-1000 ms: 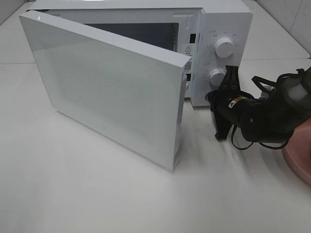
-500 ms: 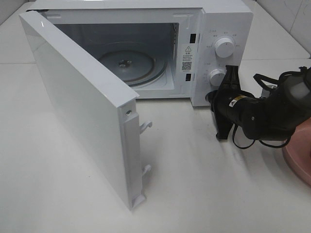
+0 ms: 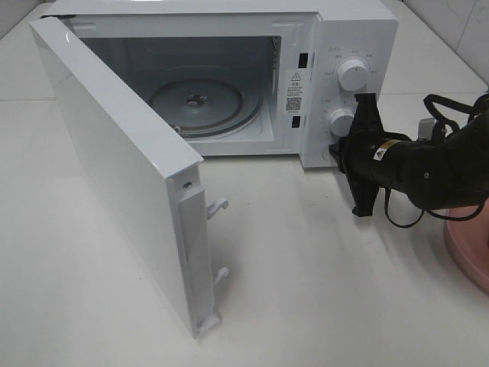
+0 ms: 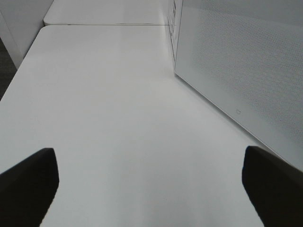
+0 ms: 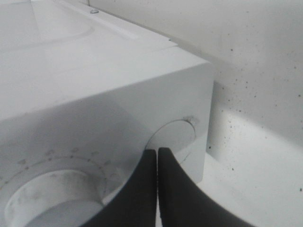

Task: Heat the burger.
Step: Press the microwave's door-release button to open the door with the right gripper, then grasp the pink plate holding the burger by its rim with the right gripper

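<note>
The right fingers [image 5: 142, 189] are pressed flat together with nothing between them. Their tips point at the round button [image 5: 177, 135] in the lower corner of the microwave's [image 3: 344, 30] control panel, below the two white knobs [image 3: 353, 73]. Whether they touch it I cannot tell. The left fingers [image 4: 28, 184] stand wide apart and empty over bare white table [image 4: 118, 118], with the outer face of the microwave door [image 4: 236, 71] near them. The door [image 3: 114, 176] is swung wide open, showing the glass turntable [image 3: 206, 103] with nothing on it. The black right arm [image 3: 428, 172] reaches in across a pink plate [image 3: 470, 252], which is mostly cut off at the edge. The burger shows in none of the views.
</note>
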### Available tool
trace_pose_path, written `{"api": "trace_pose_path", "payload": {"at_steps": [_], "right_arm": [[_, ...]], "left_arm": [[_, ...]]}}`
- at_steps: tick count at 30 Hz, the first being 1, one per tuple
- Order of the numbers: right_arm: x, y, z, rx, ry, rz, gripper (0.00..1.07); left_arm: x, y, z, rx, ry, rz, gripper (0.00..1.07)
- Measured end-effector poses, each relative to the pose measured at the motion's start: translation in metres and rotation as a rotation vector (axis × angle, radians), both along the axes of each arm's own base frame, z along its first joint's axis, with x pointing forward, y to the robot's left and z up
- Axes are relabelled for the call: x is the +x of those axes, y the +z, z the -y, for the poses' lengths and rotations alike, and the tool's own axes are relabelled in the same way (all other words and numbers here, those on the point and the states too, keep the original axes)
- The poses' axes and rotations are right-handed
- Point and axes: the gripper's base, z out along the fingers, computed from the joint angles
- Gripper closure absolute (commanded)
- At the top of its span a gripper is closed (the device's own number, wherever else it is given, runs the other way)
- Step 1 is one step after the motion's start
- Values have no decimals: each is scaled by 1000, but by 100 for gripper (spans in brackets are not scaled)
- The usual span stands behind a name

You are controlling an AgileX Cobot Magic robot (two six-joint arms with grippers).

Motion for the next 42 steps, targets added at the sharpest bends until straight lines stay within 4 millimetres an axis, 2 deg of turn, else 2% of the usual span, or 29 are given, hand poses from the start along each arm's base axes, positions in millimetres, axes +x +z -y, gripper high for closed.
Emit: {"api": "trace_pose_path", "payload": {"at_steps": [12,21,26,30,32,36,38,42], "right_arm": [[-23,13,3,-152,135,-120,107],[-39,47,7,-393,313,-148,107],[-55,74,13,-620,481,-147,106],[-60,80,14,-689,537,-143,106],[-72,91,19,-821,658,-157,105],[-79,95,22,-879,721,-176,104],[-89,101,26,-958,821,-211,103],[-99,104,29,-1016,915,-256,100]], "left_arm": [[0,0,0,0,0,0,6],[0,0,0,0,0,0,6],[0,0,0,0,0,0,6],[0,0,0,0,0,0,6],[0,0,0,0,0,0,6],[0,0,0,0,0,0,6],[0,0,0,0,0,0,6],[0,0,0,0,0,0,6]]}}
